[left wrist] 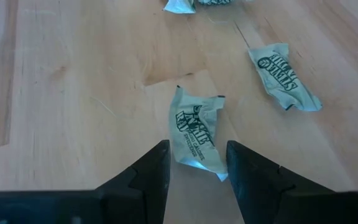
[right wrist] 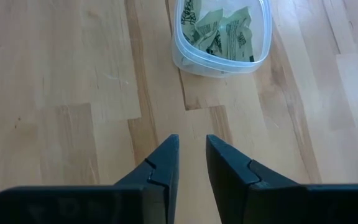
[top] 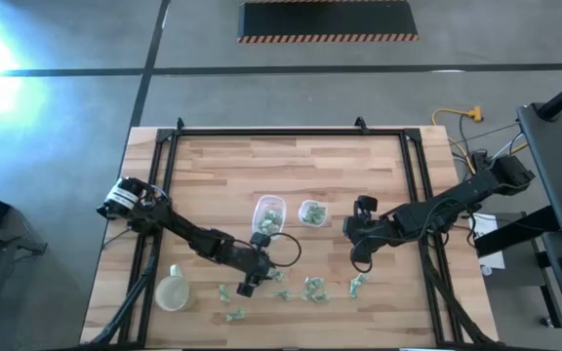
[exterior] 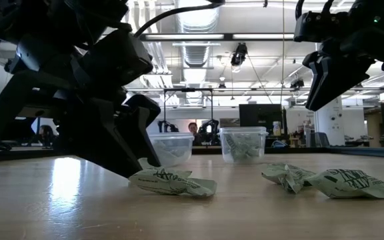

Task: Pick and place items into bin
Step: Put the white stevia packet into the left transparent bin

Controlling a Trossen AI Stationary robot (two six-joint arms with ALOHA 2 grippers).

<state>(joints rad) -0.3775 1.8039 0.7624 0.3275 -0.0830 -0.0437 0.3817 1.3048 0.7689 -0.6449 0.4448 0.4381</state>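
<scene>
Lower the left pincer (left wrist: 197, 163), fingers spread open astride the pale-green packet (left wrist: 196, 129) lying flat on the bench (left wrist: 73, 93), press tips to wood, close across its narrow width, then carry to the tub (top: 268, 215); right pincer (right wrist: 192, 158) hovering empty, narrowly parted, near the other tub (right wrist: 221, 34).

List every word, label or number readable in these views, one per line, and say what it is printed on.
Packet between the left gripper's fingers: dark green print, too blurred to read.
Packet lying beyond it: print upside down, letters not legible.
Packets inside the clear container: print too small to read.
Packets on the table in the low view: markings unreadable.
No other text shows.
</scene>
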